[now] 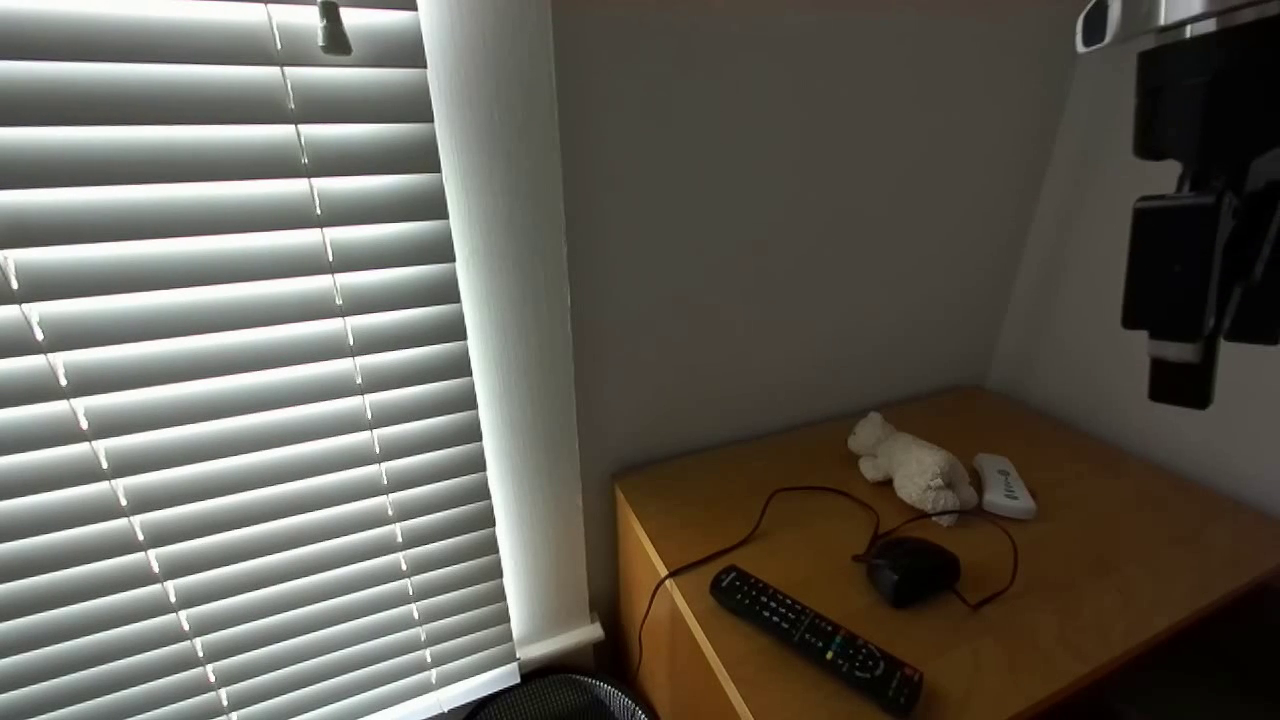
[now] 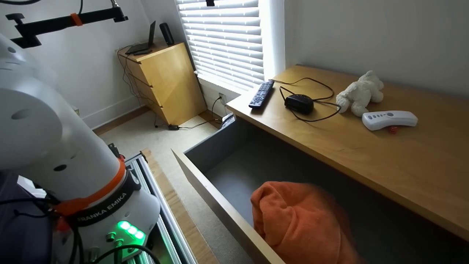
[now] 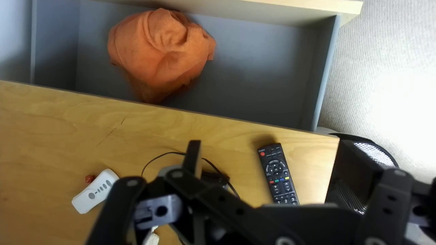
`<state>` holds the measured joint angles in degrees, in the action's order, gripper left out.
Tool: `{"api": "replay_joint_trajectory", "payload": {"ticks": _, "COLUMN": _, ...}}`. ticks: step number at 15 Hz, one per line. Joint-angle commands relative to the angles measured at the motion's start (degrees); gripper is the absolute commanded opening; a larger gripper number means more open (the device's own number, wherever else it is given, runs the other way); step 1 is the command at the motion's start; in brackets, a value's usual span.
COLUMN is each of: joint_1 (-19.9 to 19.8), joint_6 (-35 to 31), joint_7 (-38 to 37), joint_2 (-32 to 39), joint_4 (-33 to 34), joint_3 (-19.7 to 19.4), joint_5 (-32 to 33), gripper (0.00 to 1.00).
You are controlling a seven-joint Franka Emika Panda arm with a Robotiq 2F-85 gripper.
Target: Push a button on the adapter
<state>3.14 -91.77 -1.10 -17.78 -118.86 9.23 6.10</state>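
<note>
The adapter is a small black box with a thin dark cable, lying on the wooden dresser top (image 2: pixel 351 146). It shows in both exterior views (image 1: pixel 912 570) (image 2: pixel 299 104), with small marks on its top face. In the wrist view the adapter (image 3: pixel 214 177) is mostly hidden behind a gripper finger. My gripper (image 3: pixel 273 161) is open and empty, its fingers far apart in the wrist view. In an exterior view the gripper (image 1: pixel 1195 340) hangs high above the dresser at the right edge, well apart from the adapter.
A black remote (image 1: pixel 815 638) lies beside the adapter. A white plush bear (image 2: pixel 361 93), a white remote (image 2: pixel 389 119) and a red die (image 2: pixel 393 129) lie nearby. An open drawer (image 3: pixel 262 68) holds an orange cloth (image 3: pixel 163 51). A mesh bin (image 1: pixel 560 695) stands beside the dresser.
</note>
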Motion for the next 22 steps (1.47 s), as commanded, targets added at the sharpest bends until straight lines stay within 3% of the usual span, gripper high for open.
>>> {"api": "replay_joint_trajectory", "payload": {"ticks": 1, "joint_1": 0.5, "joint_6": -6.6, "joint_7": 3.9, "joint_2": 0.3, "joint_4": -3.2, "joint_3": -3.3, "joint_5": -0.9, "gripper": 1.0}}
{"api": "replay_joint_trajectory", "payload": {"ticks": 8, "joint_1": -1.2, "joint_6": -24.3, "joint_7": 9.5, "joint_2": 3.1, "joint_4": -10.3, "joint_3": -9.5, "joint_5": -3.5, "gripper": 1.0}}
{"api": "replay_joint_trajectory", "payload": {"ticks": 15, "joint_1": -2.3, "joint_6": -45.3, "joint_7": 9.2, "joint_2": 9.5, "joint_4": -16.4, "joint_3": -11.5, "joint_5": -7.4, "gripper": 1.0}}
{"api": "replay_joint_trajectory", "payload": {"ticks": 20, "joint_1": -2.9, "joint_6": -49.9, "joint_7": 12.2, "joint_2": 15.4, "joint_4": -17.2, "joint_3": -12.0, "joint_5": -13.3, "gripper": 1.0}}
{"api": "replay_joint_trajectory", "payload": {"ticks": 22, "joint_1": -3.1, "joint_6": -48.6, "joint_7": 10.5, "joint_2": 14.8, "joint_4": -16.8, "joint_3": -11.3, "joint_5": -11.5, "gripper": 1.0}}
